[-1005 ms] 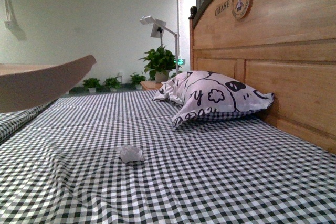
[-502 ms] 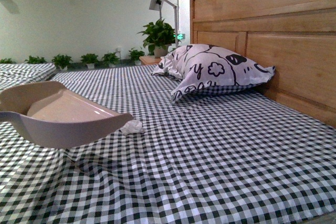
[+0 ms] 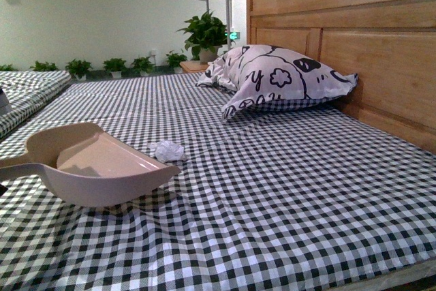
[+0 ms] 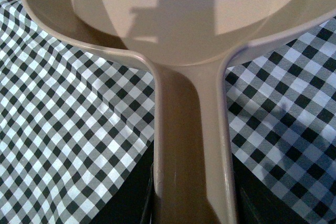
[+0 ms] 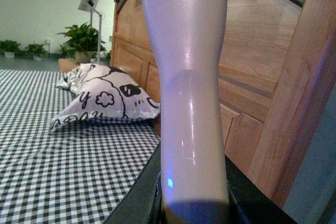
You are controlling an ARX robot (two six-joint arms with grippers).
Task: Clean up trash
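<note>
The left claw (image 4: 191,211) is closed on the dustpan (image 3: 102,192), its dark jaws pressed to either side of the handle near its end; the handle's long axis runs straight out from the claw to the pan, which widens away from it. The pan is held just above the checked sheet (image 3: 293,195) with its open lip turned away from the claw.

The trash (image 3: 167,150), a small crumpled white wad, lies on the sheet just past that lip, on the far side of the pan from the left claw; whether it touches the lip cannot be told. It is a little wider than it is tall, its long axis lying roughly along the lip and crosswise to the handle; it has no clear front or pointed end.

The right claw (image 5: 194,211) is closed on a pale handle (image 5: 191,103), gripped at its lower end between dark jaws; the handle stands upright out of the claw, and what is at its far end is out of view. Beyond this claw a patterned pillow (image 3: 276,80) leans against the wooden headboard (image 3: 368,46), well apart from the trash.
</note>
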